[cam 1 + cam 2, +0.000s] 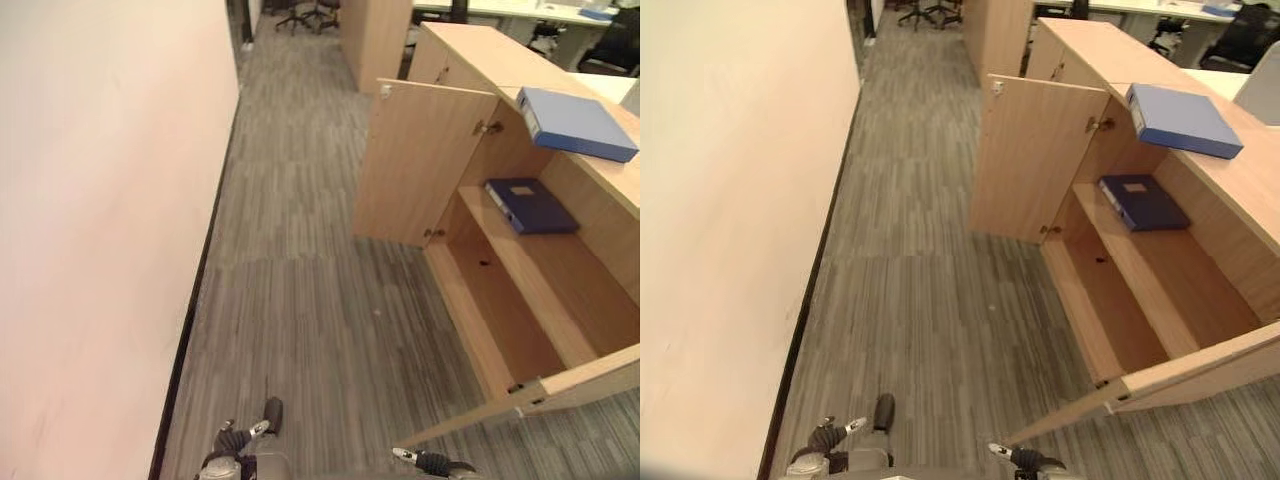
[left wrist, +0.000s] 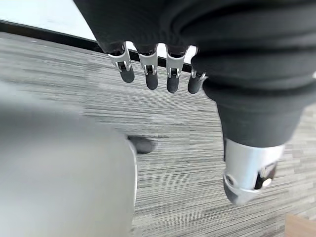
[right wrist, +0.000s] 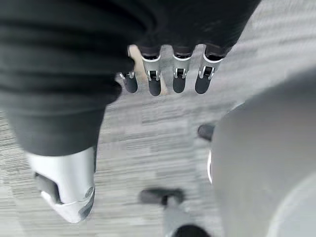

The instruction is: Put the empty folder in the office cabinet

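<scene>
Head views, looking down: the office cabinet [image 1: 520, 290], of light wood, stood with both doors swung open. The far door [image 1: 425, 165] hung out over the grey striped carpet [image 1: 300, 290]; the near door [image 1: 560, 388] angled out toward the camera. A dark blue folder [image 1: 530, 205] lay flat on the upper shelf [image 1: 545, 265] inside the cabinet, at the shelf's far end, close behind the far door. A lighter blue folder [image 1: 575, 122] lay flat on the cabinet top [image 1: 490, 50], directly above the dark one and overhanging the top's front edge slightly. Whether either folder was empty could not be told. A pale wall [image 1: 100, 220] with a dark skirting ran along the carpet on the side opposite the cabinet. Office chairs [image 1: 308, 12] stood at the far end of the aisle, beyond the cabinet.

Wrist views: the left robot hand [image 2: 148, 69] hung above the carpet with fingers [image 2: 127, 73] straight and relaxed, thumb apart, holding nothing. The right robot hand [image 3: 168, 74] likewise hung over the carpet, its fingers [image 3: 154, 84] straight and empty, close by the cabinet's open near door.
</scene>
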`<state>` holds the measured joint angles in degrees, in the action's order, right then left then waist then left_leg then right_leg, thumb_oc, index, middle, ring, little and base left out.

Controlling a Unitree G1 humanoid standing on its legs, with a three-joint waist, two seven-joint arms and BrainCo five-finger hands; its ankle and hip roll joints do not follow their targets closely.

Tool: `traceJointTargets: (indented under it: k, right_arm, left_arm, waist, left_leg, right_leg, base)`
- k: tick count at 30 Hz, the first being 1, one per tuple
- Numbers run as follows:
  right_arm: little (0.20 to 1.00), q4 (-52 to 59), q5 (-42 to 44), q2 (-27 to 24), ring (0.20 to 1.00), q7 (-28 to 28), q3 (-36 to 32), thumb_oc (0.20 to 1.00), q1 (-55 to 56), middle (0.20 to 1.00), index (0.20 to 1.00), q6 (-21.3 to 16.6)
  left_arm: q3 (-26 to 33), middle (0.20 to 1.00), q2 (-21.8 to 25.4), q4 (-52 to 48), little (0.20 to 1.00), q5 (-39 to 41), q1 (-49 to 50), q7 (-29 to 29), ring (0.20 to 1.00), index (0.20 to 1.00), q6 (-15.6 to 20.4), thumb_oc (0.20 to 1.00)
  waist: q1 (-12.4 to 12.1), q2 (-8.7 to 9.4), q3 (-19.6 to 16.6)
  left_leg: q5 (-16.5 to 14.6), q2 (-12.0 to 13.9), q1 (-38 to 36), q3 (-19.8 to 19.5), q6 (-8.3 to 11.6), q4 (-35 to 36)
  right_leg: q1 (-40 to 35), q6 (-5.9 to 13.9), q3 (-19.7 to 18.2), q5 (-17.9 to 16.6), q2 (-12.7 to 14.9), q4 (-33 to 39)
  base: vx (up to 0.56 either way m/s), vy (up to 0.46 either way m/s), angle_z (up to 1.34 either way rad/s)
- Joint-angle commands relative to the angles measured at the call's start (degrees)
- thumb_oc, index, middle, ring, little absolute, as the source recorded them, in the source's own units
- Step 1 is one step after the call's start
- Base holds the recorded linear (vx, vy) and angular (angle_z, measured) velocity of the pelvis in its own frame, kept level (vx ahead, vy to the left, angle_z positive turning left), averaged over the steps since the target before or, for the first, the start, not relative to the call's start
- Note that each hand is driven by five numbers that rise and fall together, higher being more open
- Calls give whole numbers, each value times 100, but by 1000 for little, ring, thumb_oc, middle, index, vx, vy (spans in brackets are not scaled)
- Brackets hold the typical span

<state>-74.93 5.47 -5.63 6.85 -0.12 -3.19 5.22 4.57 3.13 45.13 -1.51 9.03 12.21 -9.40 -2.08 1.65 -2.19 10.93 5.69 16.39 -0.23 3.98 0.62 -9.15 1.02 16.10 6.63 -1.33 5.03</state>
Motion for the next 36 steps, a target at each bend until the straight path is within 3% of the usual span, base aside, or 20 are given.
traceJointTargets:
  k: [1,6,11,14,18,20,24,27,28,29,33,36]
  right_arm:
    - [1000,-259,-68,222,1000,105,-45,1000,-143,1000,1000,-44]
    - [1000,-301,33,419,1000,380,-25,1000,-447,1000,1000,76]
    - [1000,-215,-23,572,1000,828,74,1000,-734,1000,1000,259]
    - [1000,-90,-73,609,1000,1064,124,1000,-1038,1000,1000,327]
    - [1000,-19,-109,561,1000,1093,173,1000,-1235,1000,1000,357]
    - [1000,28,-73,480,1000,1066,126,1000,-1286,1000,1000,354]
    - [1000,122,10,295,1000,1014,-63,1000,-1304,1000,1000,376]
    - [1000,142,69,238,1000,976,-182,1000,-1266,1000,1000,376]
    - [1000,114,175,223,1000,901,-340,1000,-1198,1000,1000,396]
    - [1000,94,189,223,1000,876,-353,1000,-1182,1000,1000,404]
    - [1000,99,164,231,1000,847,-340,1000,-1144,1000,1000,408]
    - [1000,128,172,252,1000,804,-364,1000,-1020,1000,1000,400]
  left_arm:
    - [-151,1000,20,-233,1000,-102,150,77,1000,1000,58,1000]
    - [-256,1000,62,-405,1000,-105,117,36,1000,1000,101,1000]
    - [-392,1000,113,-473,1000,-205,99,-88,1000,1000,95,1000]
    - [-434,1000,133,-466,1000,-257,123,-157,1000,1000,100,1000]
    - [-376,1000,139,-403,1000,-284,213,-187,1000,1000,55,1000]
    - [-385,1000,149,-384,1000,-275,189,-210,1000,1000,45,1000]
    - [-490,1000,174,-348,1000,-274,81,-243,1000,1000,-7,1000]
    - [-510,1000,189,-312,1000,-262,6,-219,1000,1000,-34,1000]
    - [-490,1000,187,-239,1000,-216,-83,-152,1000,1000,-55,1000]
    - [-486,1000,200,-203,1000,-219,-113,-129,1000,1000,-49,1000]
    - [-484,1000,219,-80,1000,-193,-262,-84,1000,1000,4,1000]
    - [-520,1000,228,176,1000,-145,-379,18,1000,1000,97,1000]
  waist:
    - [-111,30,-193]
    - [-202,19,-243]
    - [-317,-24,-306]
    - [-405,-110,-367]
    - [-457,-141,-401]
    - [-397,-216,-373]
    - [-195,-329,-184]
    - [-125,-383,-87]
    - [-75,-446,2]
    - [-68,-448,16]
    - [-45,-410,20]
    - [45,-270,0]
  left_leg:
    - [-96,-17,-259,-37,73,233]
    - [-337,-479,-614,-15,-267,263]
    - [-469,-719,-807,20,-425,365]
    - [-612,-844,-999,146,-562,438]
    - [-768,-826,-1151,341,-575,438]
    - [-804,-767,-1178,347,-567,438]
    - [-887,-689,-1388,379,-611,438]
    - [-918,-616,-1507,405,-627,438]
    - [-944,-527,-1595,452,-650,438]
    - [-944,-499,-1603,473,-644,438]
    - [-989,-456,-1584,445,-628,438]
    - [-1155,-489,-1650,277,-544,438]
  right_leg:
    - [48,92,-109,186,215,-3]
    - [-142,589,62,267,694,-122]
    - [-169,835,272,192,943,-339]
    - [-15,958,488,17,1181,-958]
    - [131,861,881,-351,1455,-1001]
    - [324,753,923,-353,1395,-706]
    - [1234,771,753,-1033,1428,-3]
    - [1820,781,428,-1122,1395,-3]
    - [2488,797,89,-1179,1352,-3]
    - [2687,795,37,-1189,1344,-3]
    - [2940,741,102,-1265,1375,-3]
    - [2876,687,179,-1347,1387,-3]
  base:
    - [321,262,24]
    - [291,276,21]
    - [239,225,-9]
    - [191,200,5]
    - [125,102,-22]
    - [63,26,-28]
    - [54,-14,-5]
    - [46,-11,-7]
    - [50,-33,14]
    - [75,-69,19]
    - [75,-123,7]
    - [155,-212,54]
